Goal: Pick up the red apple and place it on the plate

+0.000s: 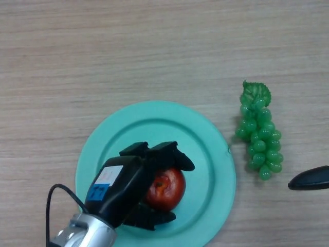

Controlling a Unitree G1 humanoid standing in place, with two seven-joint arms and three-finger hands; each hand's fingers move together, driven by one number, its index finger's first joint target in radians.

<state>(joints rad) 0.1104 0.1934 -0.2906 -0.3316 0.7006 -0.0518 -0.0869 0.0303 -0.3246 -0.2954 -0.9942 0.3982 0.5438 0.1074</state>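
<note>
Fingers (172, 154) of left hand (128, 185) apparently grip red apple (167, 189) over plate (205, 144).

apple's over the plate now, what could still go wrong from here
1. The left hand is curled round the red apple over the plate; being round, the apple may roll toward the near rim once released.
2. Fingers lie across the apple's top, so lifting away carelessly could drag it along.
3. The green grapes lie just beside the plate's right rim, with the right hand close by; a stray move could knock them.
</note>
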